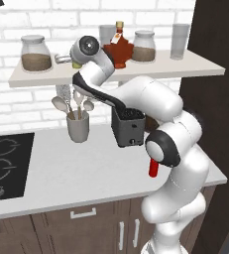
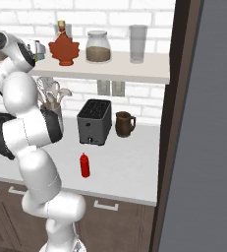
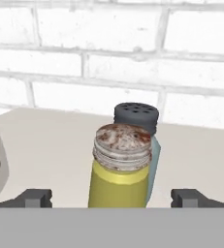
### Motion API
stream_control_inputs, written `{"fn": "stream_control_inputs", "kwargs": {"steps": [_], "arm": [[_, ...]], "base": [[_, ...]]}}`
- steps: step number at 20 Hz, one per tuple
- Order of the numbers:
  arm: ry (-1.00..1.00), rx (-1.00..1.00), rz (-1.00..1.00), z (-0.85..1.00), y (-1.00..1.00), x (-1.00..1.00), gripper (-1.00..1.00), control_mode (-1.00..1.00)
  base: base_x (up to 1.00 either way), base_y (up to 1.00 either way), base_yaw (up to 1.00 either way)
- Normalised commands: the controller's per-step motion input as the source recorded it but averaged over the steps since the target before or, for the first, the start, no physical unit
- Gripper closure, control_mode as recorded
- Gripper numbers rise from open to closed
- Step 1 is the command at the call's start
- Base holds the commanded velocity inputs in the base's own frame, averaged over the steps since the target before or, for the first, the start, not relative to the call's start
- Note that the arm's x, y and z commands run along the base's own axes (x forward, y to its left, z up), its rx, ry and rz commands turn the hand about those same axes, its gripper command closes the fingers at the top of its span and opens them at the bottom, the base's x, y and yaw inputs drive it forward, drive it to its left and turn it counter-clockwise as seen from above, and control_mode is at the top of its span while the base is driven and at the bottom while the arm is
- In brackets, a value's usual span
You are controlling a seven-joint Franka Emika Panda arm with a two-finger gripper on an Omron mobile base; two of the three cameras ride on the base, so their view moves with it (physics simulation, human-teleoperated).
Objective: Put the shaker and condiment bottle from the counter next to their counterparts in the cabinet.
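The yellow-olive shaker [image 3: 120,169] with its grey metal cap stands upright on the cabinet shelf [image 1: 150,69], right in front of the pale blue shaker [image 3: 136,115] with the dark cap. My gripper [image 3: 112,197] is open, and its fingertips [image 3: 33,197] stand wide on either side of the yellow shaker with a gap on each side. In the left base view the hand [image 1: 65,58] reaches the shelf left of the maple-leaf bottle [image 1: 119,49]. The red condiment bottle [image 2: 85,165] stands on the counter [image 2: 125,167], partly hidden behind my elbow in the left base view [image 1: 153,168].
Glass jars [image 1: 35,52] [image 2: 98,47] and a tall glass [image 2: 138,43] share the shelf. On the counter stand a toaster [image 2: 94,121], a brown mug [image 2: 124,123] and a utensil holder [image 1: 78,124]. A cooktop [image 1: 4,163] lies at the left. A dark tall panel [image 2: 184,123] bounds the right.
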Motion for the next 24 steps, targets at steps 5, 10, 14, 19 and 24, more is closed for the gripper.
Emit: {"fn": "stream_control_inputs", "kwargs": {"steps": [5,10,14,19,24], "arm": [[-0.12,-0.03,0.01,0.02,0.18,-0.61,-1.0,-1.0],[-0.04,-0.02,0.0,-0.01,0.15,-0.82,-1.0,-1.0],[0.0,0.04,-0.11,-0.07,0.1,-1.0,-1.0,-1.0],[0.0,0.01,-0.27,-0.12,0.11,-1.0,-1.0,-1.0],[-0.02,0.0,-0.47,-0.33,0.0,-1.0,-1.0,-1.0]], "base": [[0.0,0.0,0.0],[0.0,0.0,0.0],[0.0,0.0,0.0],[0.0,0.0,0.0],[0.0,0.0,0.0]]}}
